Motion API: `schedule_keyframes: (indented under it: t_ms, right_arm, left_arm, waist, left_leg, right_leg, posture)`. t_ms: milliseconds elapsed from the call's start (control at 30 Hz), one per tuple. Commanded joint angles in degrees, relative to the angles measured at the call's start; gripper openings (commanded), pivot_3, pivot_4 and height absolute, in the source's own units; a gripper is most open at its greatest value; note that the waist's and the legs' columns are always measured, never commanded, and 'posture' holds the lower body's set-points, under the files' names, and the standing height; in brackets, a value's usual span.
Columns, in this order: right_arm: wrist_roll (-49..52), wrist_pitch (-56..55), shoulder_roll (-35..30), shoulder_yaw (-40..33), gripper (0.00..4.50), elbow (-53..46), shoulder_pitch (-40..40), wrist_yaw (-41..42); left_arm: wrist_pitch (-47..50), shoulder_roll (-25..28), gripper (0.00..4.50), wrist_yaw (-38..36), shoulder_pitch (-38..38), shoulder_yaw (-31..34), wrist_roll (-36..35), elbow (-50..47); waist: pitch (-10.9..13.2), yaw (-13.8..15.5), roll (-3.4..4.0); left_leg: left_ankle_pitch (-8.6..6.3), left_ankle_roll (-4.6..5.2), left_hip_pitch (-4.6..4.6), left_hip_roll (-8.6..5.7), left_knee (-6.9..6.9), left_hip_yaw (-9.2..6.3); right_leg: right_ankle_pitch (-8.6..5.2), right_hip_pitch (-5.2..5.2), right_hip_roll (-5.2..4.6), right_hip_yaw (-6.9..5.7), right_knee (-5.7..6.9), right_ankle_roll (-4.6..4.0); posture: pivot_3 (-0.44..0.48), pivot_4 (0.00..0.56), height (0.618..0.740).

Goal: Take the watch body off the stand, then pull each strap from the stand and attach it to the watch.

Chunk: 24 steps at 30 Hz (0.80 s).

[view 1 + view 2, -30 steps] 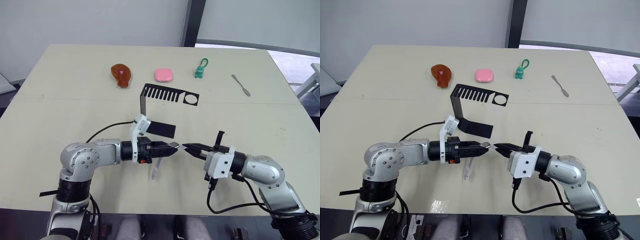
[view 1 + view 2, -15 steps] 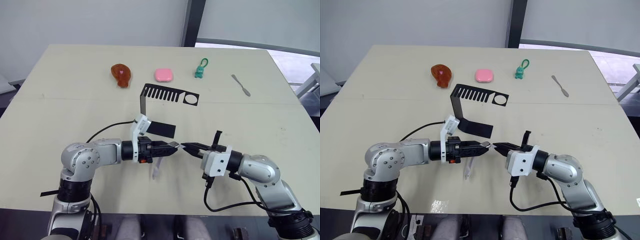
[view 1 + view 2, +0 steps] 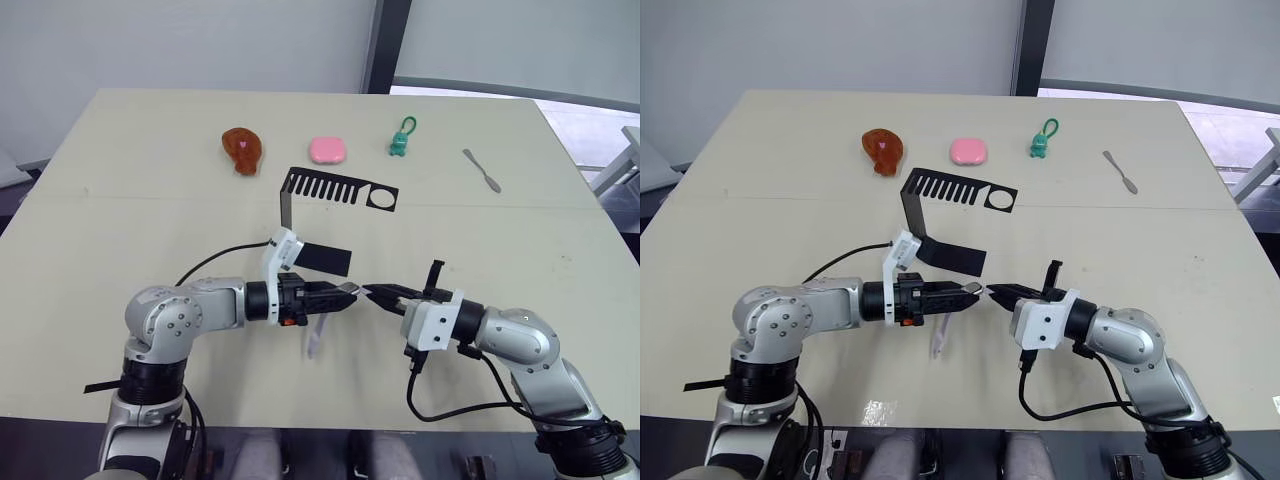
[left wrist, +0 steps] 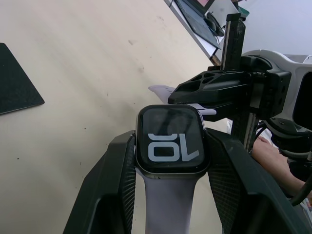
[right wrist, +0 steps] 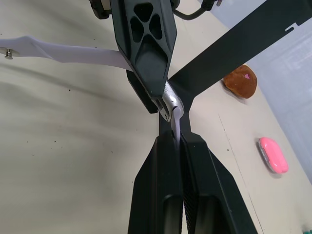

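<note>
1. The left gripper (image 3: pixel 340 294) clamps the watch (image 4: pixel 169 140) by its sides, above the table (image 3: pixel 120 220) in front of the stand (image 3: pixel 325 190).
2. One strap (image 3: pixel 313 336) hangs from the watch, already attached.
3. The right gripper (image 3: pixel 372 293) pinches the second strap (image 5: pixel 176 124), its end meeting the watch's edge.
4. A pink case (image 3: pixel 327 150) lies beyond the stand.

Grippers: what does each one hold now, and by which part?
Left gripper clamps the watch body by its two side edges. Right gripper pinches the second strap near its end at the watch.
</note>
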Motion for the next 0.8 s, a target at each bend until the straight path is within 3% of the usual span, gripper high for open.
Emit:
schedule_keyframes:
  t_ms: [33,800]
  right_arm:
    - [0.89,-1.22,1.47,2.32,0.00,-2.72,-2.07,-1.51]
    - [0.39,-0.39,2.30,3.35,0.00,-2.00,-3.28,-0.81]
  left_arm:
    - [0.20,-1.81,1.59,-0.82,-1.33,-2.61,-1.57,-2.36]
    - [0.35,-2.87,1.59,0.06,-1.99,-2.66,-1.00,-2.09]
  waist:
    - [0.00,0.02,0.00]
    - [0.00,0.02,0.00]
  left_leg:
    - [0.00,0.00,0.00,0.00,0.00,0.00]
    - [0.00,0.00,0.00,0.00,0.00,0.00]
  right_leg:
    - [0.00,0.00,0.00,0.00,0.00,0.00]
    - [0.00,0.00,0.00,0.00,0.01,0.00]
  posture:
    - [0.000,0.150,0.740]
    - [0.000,0.150,0.740]
